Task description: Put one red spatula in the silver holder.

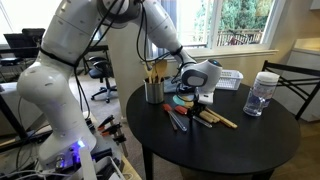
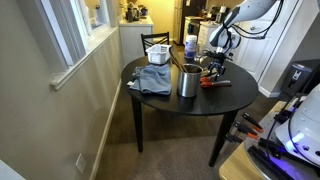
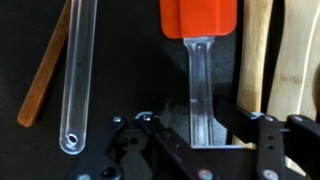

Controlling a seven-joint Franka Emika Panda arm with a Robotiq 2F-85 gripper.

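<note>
One red spatula lies flat on the table directly under the gripper. Its red head points away from the wrist camera and its clear handle runs back between the jaws. The jaws are spread wide and straddle the handle with a gap on each side; nothing is gripped yet.

The handle looks like hard clear plastic, so probably light, stiff and slick; the head is likely softer. The best hold is mid-handle, across the narrow width, with the fingertips low because it sits flush on the table.

A second clear handle and a wooden stick lie to one side, and light-wood spatulas to the other.

Further off, the silver holder stands upright on the black table, near the gripper but apart from it. It already has wooden utensils in it, but there is still room. Beyond are a clear jar and a white basket.
</note>
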